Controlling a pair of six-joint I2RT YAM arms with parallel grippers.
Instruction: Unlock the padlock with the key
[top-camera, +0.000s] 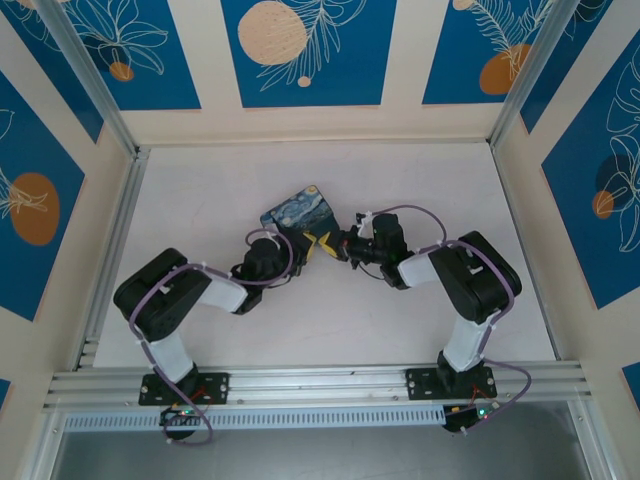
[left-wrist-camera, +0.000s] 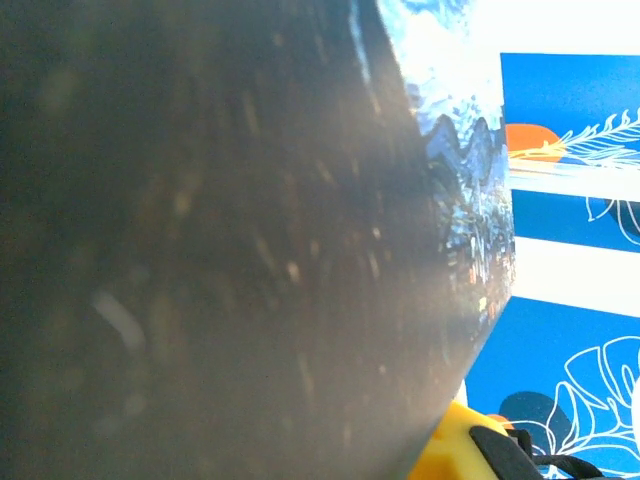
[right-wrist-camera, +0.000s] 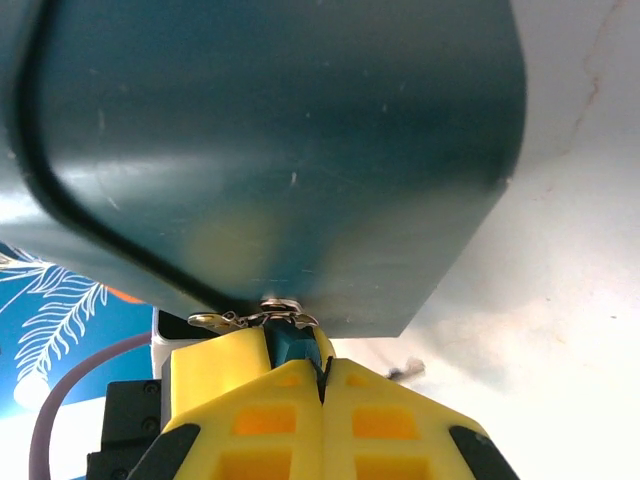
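Note:
The painted tin box (top-camera: 297, 213) is held tilted between the two arms. The left wrist view looks along its grey side (left-wrist-camera: 250, 250), with a yellow fingertip (left-wrist-camera: 462, 445) at its lower edge. My left gripper (top-camera: 302, 246) sits at the tin's near edge, shut on the small teal padlock. My right gripper (right-wrist-camera: 322, 360) is shut with its fingertips just at the padlock (right-wrist-camera: 292, 350), which hangs from a metal hasp (right-wrist-camera: 272, 312) on the tin's dark teal face (right-wrist-camera: 280, 150). Left of the hasp, a thin pale sliver (right-wrist-camera: 205, 320) on a fine chain may be the key.
White tabletop (top-camera: 330, 320) lies under and around the tin. A small blurred object (right-wrist-camera: 405, 372) lies on it beside the right fingers. Aluminium rails (top-camera: 110, 250) and blue-patterned walls (top-camera: 300, 50) close in the workspace.

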